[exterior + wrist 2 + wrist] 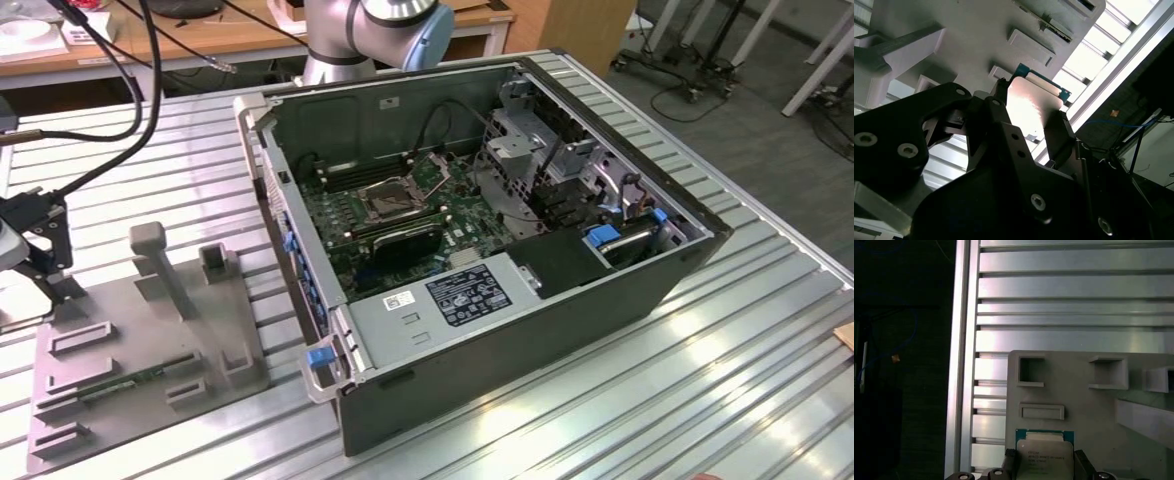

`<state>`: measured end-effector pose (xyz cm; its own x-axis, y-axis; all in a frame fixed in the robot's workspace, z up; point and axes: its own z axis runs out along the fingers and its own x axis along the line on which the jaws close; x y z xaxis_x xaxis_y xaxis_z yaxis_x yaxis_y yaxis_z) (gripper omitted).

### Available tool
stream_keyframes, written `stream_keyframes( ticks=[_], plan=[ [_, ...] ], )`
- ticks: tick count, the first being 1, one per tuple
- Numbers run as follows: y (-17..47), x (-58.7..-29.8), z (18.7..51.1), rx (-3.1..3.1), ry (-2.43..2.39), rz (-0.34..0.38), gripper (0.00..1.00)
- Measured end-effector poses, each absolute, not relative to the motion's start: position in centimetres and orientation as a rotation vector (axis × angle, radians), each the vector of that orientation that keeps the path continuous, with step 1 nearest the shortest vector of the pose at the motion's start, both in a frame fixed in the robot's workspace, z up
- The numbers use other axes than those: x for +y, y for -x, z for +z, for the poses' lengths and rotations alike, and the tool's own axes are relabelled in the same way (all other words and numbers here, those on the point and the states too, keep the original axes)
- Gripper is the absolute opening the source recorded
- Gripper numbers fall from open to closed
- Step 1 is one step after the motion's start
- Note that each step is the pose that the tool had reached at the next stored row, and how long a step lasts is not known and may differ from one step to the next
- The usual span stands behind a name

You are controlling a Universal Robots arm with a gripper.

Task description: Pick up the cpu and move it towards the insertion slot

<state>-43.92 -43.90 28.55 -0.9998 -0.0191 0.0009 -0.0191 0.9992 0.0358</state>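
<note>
Ribbed aluminium planks form the table (pixel 667 390), and behind it stand a wooden desk (pixel 214 40) and a grey floor (pixel 721 90).

On the table lies an open computer case (pixel 534 350) with its side panel off. Inside it a green motherboard (pixel 461 215) lies flat. The insertion slot (pixel 394 198) is on this board, a square socket with a dark centre and a metal frame, and nothing sits in it.

On the exterior view's left, a grey tray (pixel 120 325) rests on the same table. A long thin memory stick (pixel 127 383) lies in one of its narrow holders. In the first wrist view, a square recess (pixel 1030 371) of the tray has nothing in it.

The gripper (pixel 1028 112) is over this tray, well apart from the case. Its two black fingers (pixel 1001 117) are closed on opposite edges of the cpu (pixel 1045 456), so it is grasping the chip. The cpu is flat, with its silvery top facing the first wrist camera and a green edge on the side away from the gripper. It is square, so no long axis shows, and its sides run parallel to the tray's edges. I cannot tell if it touches the tray or is raised.
</note>
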Motion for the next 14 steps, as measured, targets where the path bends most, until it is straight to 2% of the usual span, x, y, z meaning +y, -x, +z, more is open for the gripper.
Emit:
stream_keyframes(
  ticks=[14],
  plan=[
    [43.92, -43.9, 28.76, -3.14, -0.03, -0.056, 0.54]
  ],
)
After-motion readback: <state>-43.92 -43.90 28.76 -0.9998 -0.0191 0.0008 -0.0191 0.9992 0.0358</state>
